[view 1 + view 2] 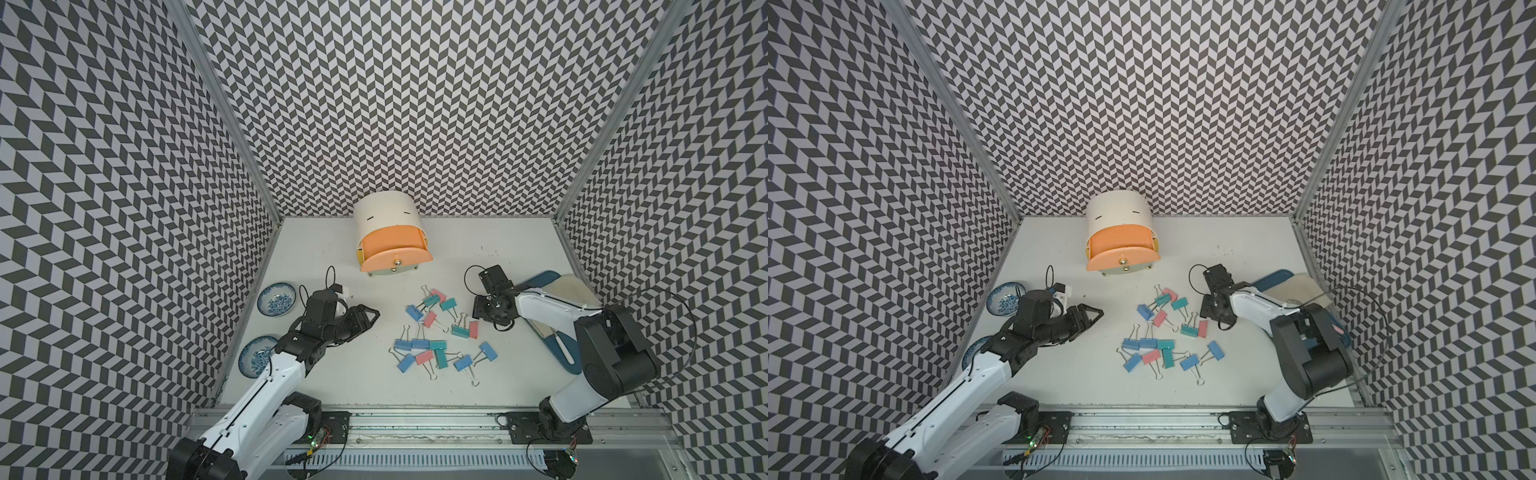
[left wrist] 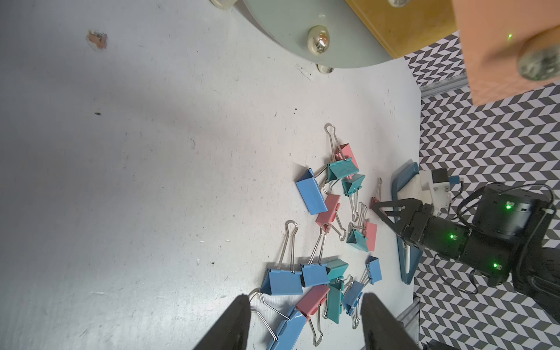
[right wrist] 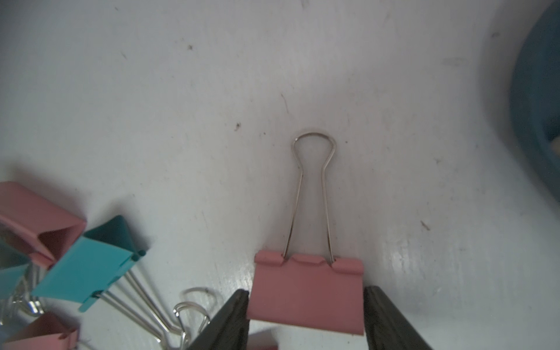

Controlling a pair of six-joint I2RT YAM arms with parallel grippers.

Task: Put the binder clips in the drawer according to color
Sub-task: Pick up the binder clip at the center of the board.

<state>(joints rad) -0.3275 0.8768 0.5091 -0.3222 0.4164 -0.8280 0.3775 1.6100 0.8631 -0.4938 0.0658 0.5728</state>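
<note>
Chevron-patterned walls [image 1: 415,104] close in a white tabletop [image 1: 332,374] in both top views. At the back stands the cabinet [image 1: 384,210] with its peach drawer [image 1: 392,243] pulled out, presumably to take clips of one colour; no clip shows in it. The binder clips [image 1: 440,336], pink, blue and teal, lie scattered in front of it between the arms. The left gripper [image 1: 374,318] hovers beside the heap with jaws apart and empty, likely waiting its turn. The right gripper [image 1: 1214,309] points straight down at the heap's edge, its tips hidden under its own wrist. Two patterned bowls [image 1: 276,299] by the left arm hold nothing visible. A blue tray [image 1: 540,277] under the right arm carries a cream board [image 1: 575,286].

From the left wrist, the left gripper's fingers [image 2: 236,324] stand wide above blue and pink clips, touching none. Across the heap, the right gripper's tips meet a pink clip [image 2: 375,201]. The grey drawer front [image 2: 303,39] and yellow drawer front [image 2: 403,27] look pushed in.

From the right wrist, the pink clip sits squarely between the two pads [image 3: 233,318], which meet its short sides. This looks like a grasp on the body, wire handle pointing away, probably so it will not swing. Whether it has left the table cannot be told. The peach drawer seems its likely match.
</note>
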